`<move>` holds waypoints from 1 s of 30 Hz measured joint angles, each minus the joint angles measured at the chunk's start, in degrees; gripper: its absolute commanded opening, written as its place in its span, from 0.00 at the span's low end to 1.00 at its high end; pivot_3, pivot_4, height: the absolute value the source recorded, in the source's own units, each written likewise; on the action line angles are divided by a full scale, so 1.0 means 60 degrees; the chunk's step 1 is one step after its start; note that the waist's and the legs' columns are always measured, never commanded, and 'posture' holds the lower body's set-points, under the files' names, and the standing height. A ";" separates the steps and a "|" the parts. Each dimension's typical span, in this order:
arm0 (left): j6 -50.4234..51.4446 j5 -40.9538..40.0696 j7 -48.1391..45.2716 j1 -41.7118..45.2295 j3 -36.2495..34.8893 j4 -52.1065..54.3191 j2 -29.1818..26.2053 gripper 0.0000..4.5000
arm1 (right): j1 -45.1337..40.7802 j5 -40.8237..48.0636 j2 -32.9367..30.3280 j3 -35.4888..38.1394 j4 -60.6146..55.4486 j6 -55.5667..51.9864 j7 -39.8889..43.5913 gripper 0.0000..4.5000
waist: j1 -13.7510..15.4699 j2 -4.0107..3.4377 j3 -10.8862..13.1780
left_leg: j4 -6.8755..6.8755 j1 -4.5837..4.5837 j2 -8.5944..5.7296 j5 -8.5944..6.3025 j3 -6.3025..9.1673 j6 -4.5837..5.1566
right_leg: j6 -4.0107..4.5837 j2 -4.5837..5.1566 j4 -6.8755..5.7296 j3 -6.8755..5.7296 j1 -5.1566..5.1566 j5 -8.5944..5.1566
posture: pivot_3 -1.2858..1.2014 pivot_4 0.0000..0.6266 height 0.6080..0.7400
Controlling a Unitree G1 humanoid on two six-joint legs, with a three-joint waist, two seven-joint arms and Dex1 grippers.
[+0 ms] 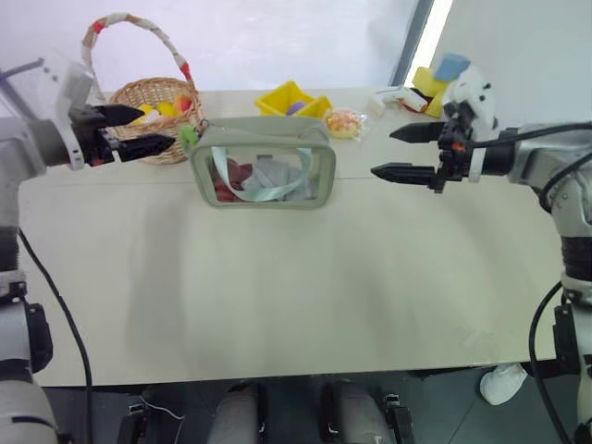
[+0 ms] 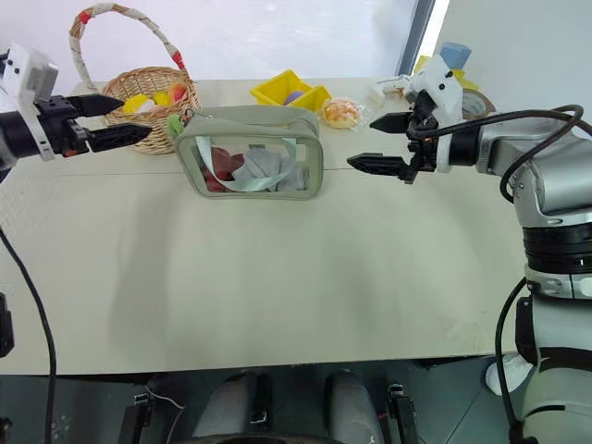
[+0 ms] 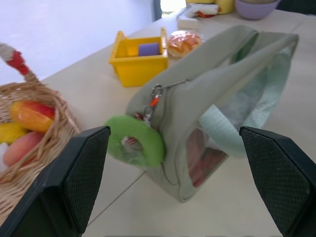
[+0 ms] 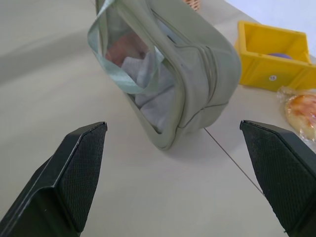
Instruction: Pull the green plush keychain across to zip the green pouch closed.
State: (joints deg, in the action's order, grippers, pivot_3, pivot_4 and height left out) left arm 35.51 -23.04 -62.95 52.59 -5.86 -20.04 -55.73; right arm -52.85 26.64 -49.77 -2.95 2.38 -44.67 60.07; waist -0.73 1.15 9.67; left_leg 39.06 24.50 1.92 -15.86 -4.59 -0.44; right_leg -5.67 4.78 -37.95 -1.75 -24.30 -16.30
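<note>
Green pouch upright on counter, upper centre of frame; green plush keychain at its left end, untouched; left hand and right hand spread wide, empty; zip pull not yet begun.

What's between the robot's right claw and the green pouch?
Nothing: just bare table between the right end effector and the pouch, as the left eye view shows.

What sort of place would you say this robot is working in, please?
Probably an indoor test or demo room rather than a home: a plain beige table stands against a bare white wall, laid out with practice props such as a wicker basket of toy fruit, a yellow bin and a green pouch.
</note>
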 measured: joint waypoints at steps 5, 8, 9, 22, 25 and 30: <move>0.0085 -0.0043 -0.0323 -0.0037 -0.0009 0.0318 -0.0028 0.99 | -0.0062 -0.0125 0.0188 -0.0023 0.0042 0.0040 0.0006 1.00 | 0.0003 0.0000 0.0000 | 0.0000 0.0002 0.0002 0.0000 0.0000 0.0000 | 0.0000 0.0000 -0.0001 0.0001 -0.0002 0.0000 | 0.52 0.24 0.99; 0.0132 -0.0049 -0.0359 -0.0036 -0.0062 0.0339 -0.0053 0.99 | -0.0267 -0.0179 0.0324 -0.0022 0.0053 0.0088 -0.0050 1.00 | 0.0001 -0.0001 0.0001 | 0.0000 0.0001 0.0002 0.0000 0.0001 0.0000 | 0.0000 0.0000 -0.0001 0.0001 -0.0003 0.0000 | 0.52 0.24 0.99; 0.0272 -0.0108 -0.0355 -0.0036 -0.0144 0.0309 -0.0082 0.99 | -0.0388 -0.0176 0.0496 -0.0013 0.0059 0.0075 -0.0117 1.00 | -0.0002 -0.0001 0.0001 | 0.0000 0.0001 0.0002 0.0000 0.0001 0.0000 | 0.0000 -0.0001 -0.0002 0.0001 -0.0003 0.0000 | 0.52 0.24 0.99; 0.1572 -0.1224 -0.0035 -0.0710 -0.1114 0.1547 -0.0072 0.99 | -0.3011 -0.1943 0.4128 -0.1883 0.3322 0.1828 -0.0702 1.00 | -0.0054 -0.0003 0.0002 | -0.0002 0.0006 0.0008 0.0001 0.0000 -0.0003 | 0.0000 -0.0003 -0.0018 0.0005 -0.0018 0.0000 | 0.52 0.24 0.99; 0.1769 -0.1400 0.0288 -0.1083 -0.1209 0.2088 -0.0016 0.99 | -0.3226 -0.2733 0.4645 -0.2391 0.4620 0.2918 -0.0721 1.00 | -0.0035 -0.0003 0.0002 | -0.0001 0.0011 0.0006 0.0001 0.0002 -0.0003 | 0.0000 0.0002 -0.0017 0.0006 -0.0017 0.0000 | 0.52 0.24 0.99; 0.2215 -0.1750 0.0799 -0.1994 -0.1740 0.2861 -0.0027 1.00 | -0.3325 -0.3613 0.5003 -0.2467 0.6455 0.4134 -0.0908 0.95 | -0.0050 -0.0003 0.0004 | -0.0001 0.0012 0.0008 0.0005 0.0006 -0.0009 | 0.0000 0.0004 -0.0020 0.0004 -0.0019 0.0000 | 0.52 0.24 0.99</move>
State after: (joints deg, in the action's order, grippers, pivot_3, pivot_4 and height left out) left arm 48.80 -33.54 -58.15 40.63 -16.30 -2.87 -55.90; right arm -72.80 4.96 -19.75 -17.75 41.11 -19.86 54.62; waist -1.03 1.13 9.69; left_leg 39.05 24.57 1.97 -15.83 -4.56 -0.50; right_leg -5.67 4.80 -38.07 -1.72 -24.41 -16.30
